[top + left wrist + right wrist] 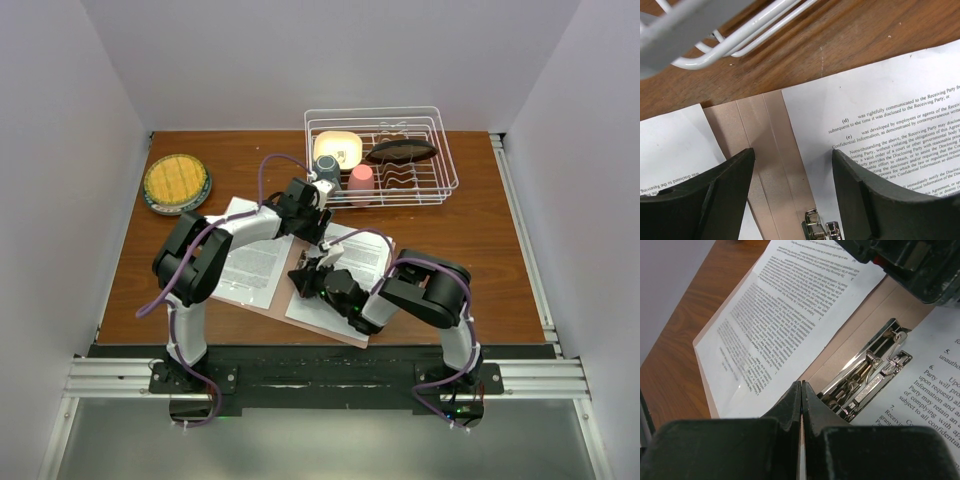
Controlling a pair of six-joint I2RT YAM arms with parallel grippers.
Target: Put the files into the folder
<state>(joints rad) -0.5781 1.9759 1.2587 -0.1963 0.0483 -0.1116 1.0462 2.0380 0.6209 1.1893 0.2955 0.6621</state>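
The salmon-pink folder (298, 255) lies open on the wooden table. One of the files lies on each leaf: the left sheet (252, 265) and the right sheet (362, 250). In the left wrist view my left gripper (793, 151) hangs open over the folder's spine (765, 150), between the two sheets (670, 150) (880, 110), with the silver clip (820, 227) just below it. My right gripper (801, 385) is shut with nothing between its fingers. Its tip rests at the near end of the clip (870, 375), beside the left sheet (775, 320).
A white wire dish rack (440, 150) stands at the back right. It holds a bowl, cups and a dark dish, and it is close behind the left gripper. A round plate with a yellow waffle-like item (176, 183) sits at the back left.
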